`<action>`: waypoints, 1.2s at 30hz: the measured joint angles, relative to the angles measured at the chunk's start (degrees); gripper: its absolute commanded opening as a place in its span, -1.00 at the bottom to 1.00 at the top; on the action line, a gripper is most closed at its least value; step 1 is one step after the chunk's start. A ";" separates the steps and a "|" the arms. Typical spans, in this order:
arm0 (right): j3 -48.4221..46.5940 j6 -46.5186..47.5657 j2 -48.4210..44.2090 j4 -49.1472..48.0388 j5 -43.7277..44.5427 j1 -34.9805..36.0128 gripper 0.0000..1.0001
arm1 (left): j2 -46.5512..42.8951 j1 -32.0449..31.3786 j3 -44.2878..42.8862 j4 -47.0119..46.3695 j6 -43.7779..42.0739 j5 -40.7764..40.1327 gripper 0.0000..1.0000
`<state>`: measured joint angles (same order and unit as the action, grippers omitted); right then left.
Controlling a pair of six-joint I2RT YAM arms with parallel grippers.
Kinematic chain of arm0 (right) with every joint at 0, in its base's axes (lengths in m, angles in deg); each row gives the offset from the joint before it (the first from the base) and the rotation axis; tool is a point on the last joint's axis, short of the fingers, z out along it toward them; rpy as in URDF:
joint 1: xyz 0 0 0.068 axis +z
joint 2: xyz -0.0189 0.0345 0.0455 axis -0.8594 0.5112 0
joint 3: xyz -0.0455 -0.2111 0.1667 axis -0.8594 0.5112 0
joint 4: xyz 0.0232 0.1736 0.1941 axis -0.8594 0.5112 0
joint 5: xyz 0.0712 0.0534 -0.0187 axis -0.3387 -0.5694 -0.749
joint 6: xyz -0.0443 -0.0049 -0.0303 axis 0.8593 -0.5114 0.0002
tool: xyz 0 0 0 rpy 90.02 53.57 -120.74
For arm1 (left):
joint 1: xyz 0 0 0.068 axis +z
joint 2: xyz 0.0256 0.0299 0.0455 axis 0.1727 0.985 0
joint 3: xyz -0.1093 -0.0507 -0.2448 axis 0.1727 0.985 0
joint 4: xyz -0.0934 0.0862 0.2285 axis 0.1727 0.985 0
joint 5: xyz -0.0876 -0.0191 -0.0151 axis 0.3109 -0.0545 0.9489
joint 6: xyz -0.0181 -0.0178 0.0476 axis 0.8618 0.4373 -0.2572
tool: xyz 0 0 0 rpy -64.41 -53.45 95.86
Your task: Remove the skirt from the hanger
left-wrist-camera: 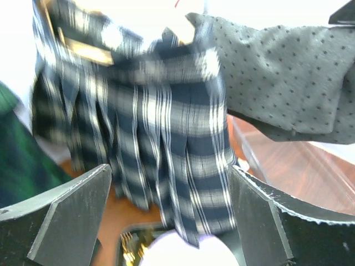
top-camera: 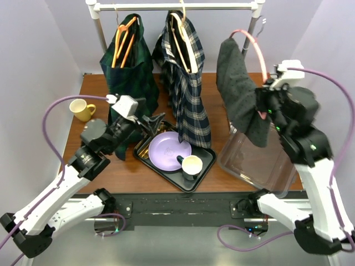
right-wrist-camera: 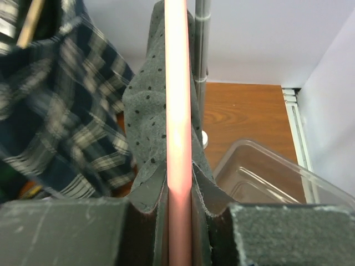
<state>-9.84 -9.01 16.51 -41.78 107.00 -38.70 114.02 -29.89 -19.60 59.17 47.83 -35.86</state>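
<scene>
So the right gripper point(right-wrist-camera: 178, 206) is clenched on the pink hanger point(top-camera: 257, 51), with the bar running straight up between its pads in the wrist view. The grey dotted skirt point(top-camera: 239, 88) is draped over that hanger and hangs down lengthwise in front of the right arm, its lower hem over the clear plastic bin point(top-camera: 244, 166).

The left gripper point(left-wrist-camera: 169, 219) is spread wide with nothing in it. It's high over the black tray point(top-camera: 206, 167) and pointing roughly level toward the clothes.

What matters is that the grey skirt sits up and to the right of the left claw. Its wrist cam shows the fabric in the upper right corner, while the plaid skirt point(left-wrist-camera: 161, 149) hangs dead centre. I'd guess the left arm has to swing right and rise, or it'll grab the plaid one instead.

It's tight in there. The plaid skirt and a dark green skirt point(top-camera: 127, 66) hang from the rail point(top-camera: 177, 6) just beside it, and a purple plate point(top-camera: 168, 149) sits underneath. The wooden table point(top-camera: 94, 88) looks smooth, and the bin seems the obvious drop spot.
</scene>
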 measured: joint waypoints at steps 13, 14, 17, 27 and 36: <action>-17.79 -5.64 -4.24 6.86 -13.75 -0.11 -1.00 | 9.97 0.00 -32.41 4.59 10.86 7.52 0.75; -19.76 -6.01 -3.34 6.45 -15.52 -0.13 -1.00 | 10.45 0.00 -33.31 5.01 12.22 8.28 0.74; -25.88 -6.88 -0.42 4.55 -20.17 -0.11 -1.00 | 11.47 0.00 -35.39 6.32 13.70 8.39 0.72; -33.16 -9.44 1.29 1.97 -34.27 -0.09 -1.00 | 10.03 0.00 -40.30 15.32 4.02 4.92 0.73; -20.70 -17.84 4.57 -6.62 -68.32 -0.09 -1.00 | 12.55 0.00 -60.78 33.53 -7.67 7.89 0.78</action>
<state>-30.54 -26.84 21.08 -48.40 38.67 -38.79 126.56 -29.89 -80.38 92.70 40.16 -27.97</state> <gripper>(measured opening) 0.150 0.867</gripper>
